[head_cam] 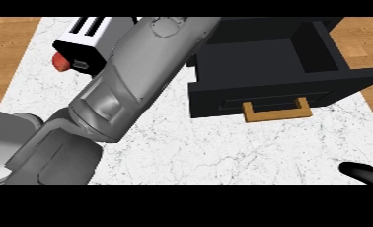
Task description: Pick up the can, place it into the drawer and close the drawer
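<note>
Can is out of our sight and we cannot tell where it sits. Our left hand is hidden as well, so we cannot tell its state. The grey left forearm (138, 73) slants from lower left to the top edge, just beside the drawer (218, 100). Of our right hand (357, 170) only a black tip shows at the lower right; spread or curled, we cannot tell. The drawer stands pulled open on the marble tabletop (218, 152), its tan handle (277, 111) facing us. A white toaster (84, 33) sits left of the forearm.
</note>
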`<move>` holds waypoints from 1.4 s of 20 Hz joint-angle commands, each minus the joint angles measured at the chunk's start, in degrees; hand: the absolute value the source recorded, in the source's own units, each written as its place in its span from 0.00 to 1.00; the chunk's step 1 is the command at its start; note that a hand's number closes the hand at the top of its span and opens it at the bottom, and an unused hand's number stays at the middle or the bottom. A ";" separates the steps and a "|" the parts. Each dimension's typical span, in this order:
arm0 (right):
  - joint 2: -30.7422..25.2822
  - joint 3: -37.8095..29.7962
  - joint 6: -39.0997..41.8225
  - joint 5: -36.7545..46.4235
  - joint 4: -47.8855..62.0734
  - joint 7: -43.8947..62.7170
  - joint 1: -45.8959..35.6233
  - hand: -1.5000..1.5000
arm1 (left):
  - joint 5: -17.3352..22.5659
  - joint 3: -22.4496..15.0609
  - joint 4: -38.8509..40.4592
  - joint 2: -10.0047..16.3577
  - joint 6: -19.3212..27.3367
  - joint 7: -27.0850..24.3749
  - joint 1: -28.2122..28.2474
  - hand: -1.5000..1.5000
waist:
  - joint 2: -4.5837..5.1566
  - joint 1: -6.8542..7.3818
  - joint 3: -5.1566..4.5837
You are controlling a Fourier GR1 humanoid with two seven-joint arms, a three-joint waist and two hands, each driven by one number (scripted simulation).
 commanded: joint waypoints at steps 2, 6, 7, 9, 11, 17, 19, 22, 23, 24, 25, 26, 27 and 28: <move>-0.62 0.18 0.24 -0.02 -1.90 1.01 -0.07 0.00 | 2.34 -2.04 2.79 0.00 4.68 -1.49 -0.79 0.00 | 0.18 -1.40 0.03; 0.43 1.36 0.58 1.22 0.27 -2.11 -0.08 0.00 | 3.12 -2.61 4.45 0.00 5.40 -2.99 -1.94 0.00 | 0.44 -1.60 0.07; -1.55 0.92 1.05 2.83 1.41 -2.43 -1.57 0.00 | 3.25 -2.52 4.99 0.00 4.76 -3.49 -0.89 0.00 | 0.38 -0.58 0.02; -4.02 -0.27 1.24 3.55 1.67 -1.91 -3.98 0.00 | 4.46 -2.91 4.41 0.00 7.03 -3.58 -1.33 0.00 | 0.44 -1.24 0.02; -3.79 2.84 1.96 5.93 1.32 -2.16 -3.82 0.00 | 5.38 -2.06 4.78 0.00 5.32 -6.45 -0.03 0.00 | 0.70 -0.98 -0.02; -7.46 6.52 4.01 13.92 3.83 -7.11 -6.95 0.00 | 8.20 -1.31 5.47 0.00 6.93 -5.66 -2.37 0.00 | 0.78 -1.14 0.02; -8.25 9.27 3.23 19.91 6.91 -8.49 -9.01 0.00 | 9.47 -1.13 4.50 0.00 6.38 -6.90 -1.29 0.00 | 1.03 -0.48 -0.01; -11.03 9.45 3.71 23.79 8.95 -9.23 -10.74 0.00 | 10.23 0.17 5.21 0.00 5.83 -8.54 -1.90 0.00 | 0.69 0.66 -0.07; -10.27 11.44 3.10 26.46 9.66 -10.30 -9.61 0.00 | 10.82 0.10 4.84 0.00 6.04 -7.88 -2.65 0.00 | 0.52 0.65 -0.05; -10.16 13.02 1.85 29.66 11.90 -10.29 -11.75 0.00 | 11.23 0.51 5.14 0.00 5.65 -8.00 -2.48 0.00 | 0.68 1.38 -0.08; -11.01 14.01 2.38 30.77 12.14 -10.77 -12.77 0.00 | 11.07 0.18 6.03 0.00 5.95 -7.16 -3.52 0.00 | 0.63 1.19 -0.06; -11.25 14.36 2.19 31.82 14.13 -12.05 -13.21 0.00 | 11.25 0.63 6.16 0.00 5.21 -9.41 -2.63 0.00 | 0.84 1.13 -0.04; -11.12 15.94 1.18 34.68 17.02 -14.51 -13.43 0.00 | 10.89 0.09 5.94 0.00 5.83 -9.42 -3.32 0.00 | 0.78 1.77 -0.02; -10.47 18.05 0.56 37.02 16.21 -13.84 -12.77 0.00 | 10.50 1.23 6.65 0.00 4.12 -11.67 -1.26 0.00 | 0.40 2.98 -0.12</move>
